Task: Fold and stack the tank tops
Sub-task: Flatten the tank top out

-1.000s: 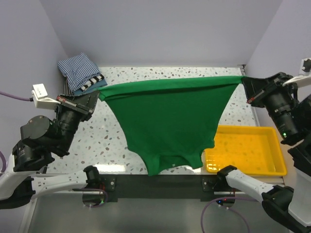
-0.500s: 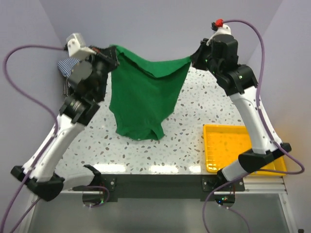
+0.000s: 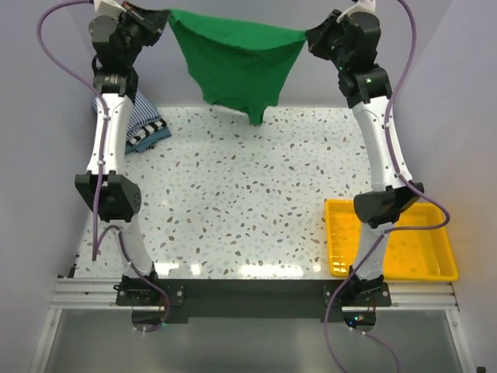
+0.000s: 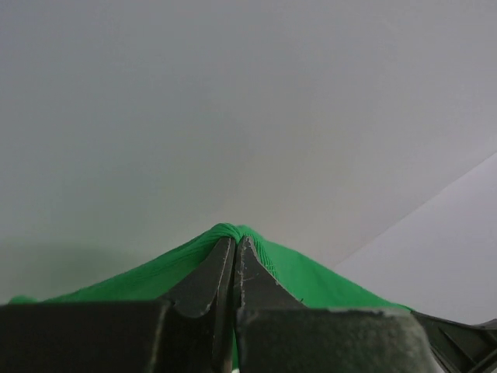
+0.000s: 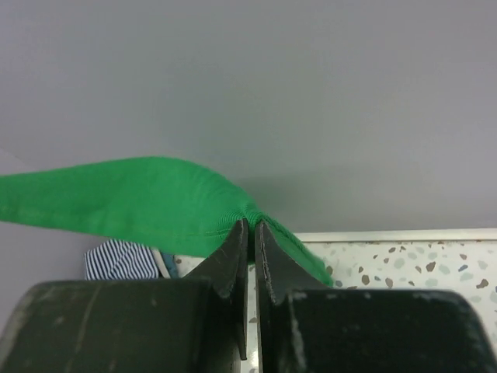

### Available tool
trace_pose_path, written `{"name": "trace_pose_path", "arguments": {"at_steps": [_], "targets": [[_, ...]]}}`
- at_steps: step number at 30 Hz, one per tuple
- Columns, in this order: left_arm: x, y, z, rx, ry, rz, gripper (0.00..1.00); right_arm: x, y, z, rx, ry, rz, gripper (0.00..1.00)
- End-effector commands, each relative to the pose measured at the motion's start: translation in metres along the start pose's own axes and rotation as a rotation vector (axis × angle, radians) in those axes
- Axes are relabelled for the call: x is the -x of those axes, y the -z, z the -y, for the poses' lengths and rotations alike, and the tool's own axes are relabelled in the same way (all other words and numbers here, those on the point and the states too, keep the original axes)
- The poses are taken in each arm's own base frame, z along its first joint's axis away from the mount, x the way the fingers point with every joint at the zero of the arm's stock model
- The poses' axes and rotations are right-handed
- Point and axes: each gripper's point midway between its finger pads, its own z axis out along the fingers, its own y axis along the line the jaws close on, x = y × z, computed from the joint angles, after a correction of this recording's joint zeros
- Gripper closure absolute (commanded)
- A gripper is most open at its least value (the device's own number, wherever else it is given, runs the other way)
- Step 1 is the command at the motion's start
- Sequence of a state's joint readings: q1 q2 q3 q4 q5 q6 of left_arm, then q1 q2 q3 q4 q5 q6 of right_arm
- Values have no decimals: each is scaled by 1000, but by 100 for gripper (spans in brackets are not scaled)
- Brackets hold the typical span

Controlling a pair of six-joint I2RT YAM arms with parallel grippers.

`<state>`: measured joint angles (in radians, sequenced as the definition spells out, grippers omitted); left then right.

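Observation:
A bright green tank top (image 3: 237, 66) hangs in the air at the far end of the table, stretched between both arms. My left gripper (image 3: 165, 15) is shut on its left corner, and my right gripper (image 3: 308, 37) is shut on its right corner. The cloth sags between them and tapers to a point just above the back edge of the table. In the left wrist view green cloth (image 4: 233, 233) bunches over the closed fingertips. The right wrist view shows the same pinch on green fabric (image 5: 155, 198). A folded pile with a blue-and-white striped top (image 3: 144, 116) lies at the back left.
A yellow plastic tray (image 3: 392, 264) sits at the front right, by the right arm's lower link. The pile at the back left also shows black-and-white stripes and a teal edge (image 3: 151, 138). Both arms reach tall toward the purple back wall.
Both arms have reached far back, carrying the green tank top with them. The grippers came closer together, so the cloth hangs narrower than before.

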<state>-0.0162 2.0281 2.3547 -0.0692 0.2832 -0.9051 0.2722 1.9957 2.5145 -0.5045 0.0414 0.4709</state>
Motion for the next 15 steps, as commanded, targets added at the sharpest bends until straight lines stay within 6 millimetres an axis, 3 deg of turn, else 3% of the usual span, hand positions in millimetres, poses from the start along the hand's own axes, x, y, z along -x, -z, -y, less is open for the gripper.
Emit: {"name": "trace_pose_path", "arguments": {"at_steps": [1,2,3,4,5,6,7,8,9,10,11,12,13,14,15], "targets": [[36,30,24,-153,17,15,100,51,22,-16,81,-23,130,100],[43,41,31,-166,-12,37,100,34,17,-6,60,-26,86,100],[37,43,22,-142,-9,27,100,22,16,-5,65,-30,50,100],[17,44,-5,-86,13,-14,100,17,22,-4,68,-36,28,100],[9,48,-12,-73,18,-28,100,-20,16,12,36,-42,-61,100],[-15,57,-35,-23,45,-70,100,-38,18,18,24,-61,-106,100],[-23,62,-43,-12,52,-71,100,-47,30,17,34,-72,-140,100],[-36,69,-54,12,72,-81,100,-100,32,42,-26,-89,-257,100],[-71,89,-84,87,138,-133,100,-124,39,51,-49,-124,-310,100],[-85,100,-94,100,163,-141,100,-129,53,52,-46,-142,-316,100],[-95,116,-94,112,209,-147,100,-188,67,80,-116,-164,-434,100],[-146,146,-134,217,280,-220,100,-209,78,90,-142,-190,-475,100],[-161,161,-142,233,298,-221,100,-231,90,100,-171,-205,-523,100],[-173,180,-143,256,315,-227,100,-274,116,118,-223,-228,-619,100],[-212,217,-178,386,355,-264,100,-292,127,126,-244,-239,-655,100]]}}
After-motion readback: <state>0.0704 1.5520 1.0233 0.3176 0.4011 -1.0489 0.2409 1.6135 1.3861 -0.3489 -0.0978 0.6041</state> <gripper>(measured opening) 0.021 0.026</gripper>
